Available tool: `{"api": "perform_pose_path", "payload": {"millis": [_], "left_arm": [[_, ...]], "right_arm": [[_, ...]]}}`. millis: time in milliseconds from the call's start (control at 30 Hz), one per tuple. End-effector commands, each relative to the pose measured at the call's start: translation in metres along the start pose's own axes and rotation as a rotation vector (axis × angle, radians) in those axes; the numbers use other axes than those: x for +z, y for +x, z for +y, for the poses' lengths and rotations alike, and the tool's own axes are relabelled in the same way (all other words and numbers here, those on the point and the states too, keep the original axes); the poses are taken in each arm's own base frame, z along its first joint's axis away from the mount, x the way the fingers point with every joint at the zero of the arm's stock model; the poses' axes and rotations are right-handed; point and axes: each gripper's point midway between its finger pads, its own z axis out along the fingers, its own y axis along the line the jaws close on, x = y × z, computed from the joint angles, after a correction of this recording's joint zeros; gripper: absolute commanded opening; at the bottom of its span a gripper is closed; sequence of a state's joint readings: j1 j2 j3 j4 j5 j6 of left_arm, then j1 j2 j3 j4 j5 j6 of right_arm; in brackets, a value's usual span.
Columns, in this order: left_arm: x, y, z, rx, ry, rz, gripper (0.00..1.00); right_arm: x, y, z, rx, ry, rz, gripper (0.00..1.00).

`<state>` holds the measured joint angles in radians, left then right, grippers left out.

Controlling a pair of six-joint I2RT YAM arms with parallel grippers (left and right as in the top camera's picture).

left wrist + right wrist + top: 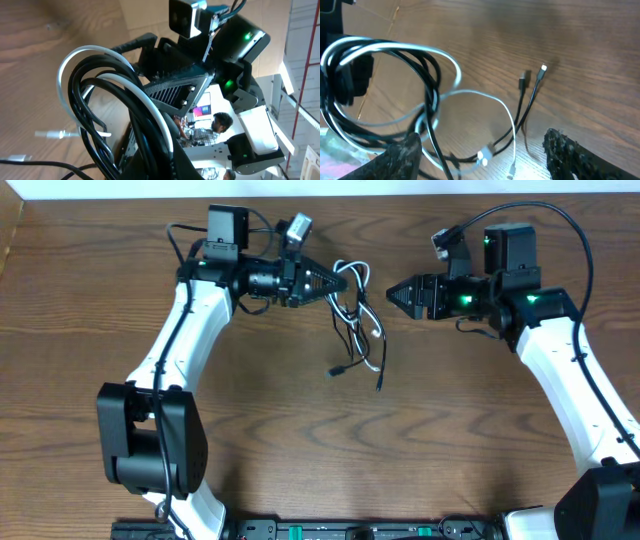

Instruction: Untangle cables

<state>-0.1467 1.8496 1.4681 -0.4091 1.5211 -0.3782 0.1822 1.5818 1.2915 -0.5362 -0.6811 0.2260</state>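
left holds the tangle, right open and lined up — take one strand, not the bunch
left gripper (325, 283) is clamped tight on the looped end of the cables (355, 320). The black and white cords hang off its tip in a knot and dangle above the table (300, 440), with the plug ends (333, 372) hanging loose at the end farthest from the left gripper. right gripper (393, 295) faces the left gripper from across the bundle, jaws spread wide, nothing in them, just clear of the cords. I'd go for the white loop (458, 75) that bulges out on the side away from the left gripper — nip that alone, then pull slowly, straight away from the left gripper. Catching black too would likely just tighten the knot.
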Motion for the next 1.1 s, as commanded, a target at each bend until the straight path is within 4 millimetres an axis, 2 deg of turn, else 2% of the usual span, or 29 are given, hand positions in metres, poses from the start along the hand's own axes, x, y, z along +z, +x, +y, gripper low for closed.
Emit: {"api": "perform_pose_path", "payload": {"millis": [0,100,167,267,333,400,567,633,767,833,867,933,967,1000,1033,1067], "left_arm": [[0.006,0.002,-0.021,0.057,0.017,0.019,0.07],[0.010,0.002,-0.018,0.058,-0.002,0.018,0.08],[0.012,0.002,-0.019,0.058,-0.001,0.021,0.07],[0.012,0.003,-0.019,0.057,-0.001,0.021,0.07],[0.012,0.003,-0.019,0.057,0.000,0.021,0.07],[0.012,0.003,-0.019,0.051,0.003,0.023,0.08],[0.012,0.003,-0.021,0.039,0.010,0.027,0.07],[0.012,0.003,-0.021,0.039,0.010,0.027,0.07],[0.011,0.005,-0.023,0.039,0.023,0.034,0.07],[0.011,0.005,-0.023,0.039,0.023,0.033,0.08],[0.011,0.005,-0.023,0.039,0.023,0.033,0.07],[0.012,0.005,-0.023,0.039,0.023,0.034,0.07],[0.012,0.005,-0.023,0.038,0.023,0.034,0.07],[0.012,0.005,-0.023,0.027,0.022,0.034,0.07],[0.011,0.004,-0.022,-0.012,0.019,0.033,0.08],[0.012,0.004,-0.021,-0.037,0.013,0.030,0.08]], "right_arm": [[0.008,0.006,0.027,-0.038,-0.056,0.028,0.74],[0.020,0.020,0.043,-0.057,-0.060,0.069,0.70],[0.029,0.033,0.033,0.011,0.064,0.102,0.68],[0.038,0.044,0.023,0.068,0.156,0.121,0.61],[0.041,0.047,0.006,0.151,0.245,0.113,0.54],[0.043,0.049,-0.013,0.206,0.336,0.100,0.53],[0.057,0.060,-0.039,0.240,0.403,0.140,0.50],[0.060,0.064,-0.060,0.287,0.454,0.148,0.49],[0.052,0.061,-0.085,0.337,0.488,0.136,0.47],[0.040,0.052,-0.102,0.373,0.496,0.108,0.47],[0.040,0.047,-0.099,0.335,0.437,0.113,0.47],[0.046,0.036,-0.070,0.180,0.214,0.132,0.47],[0.044,0.029,-0.035,0.032,0.013,0.131,0.51],[0.041,0.027,-0.024,-0.015,-0.040,0.125,0.54],[0.030,0.020,-0.006,-0.094,-0.084,0.096,0.57],[0.025,0.017,-0.002,-0.116,-0.082,0.083,0.59]]}}
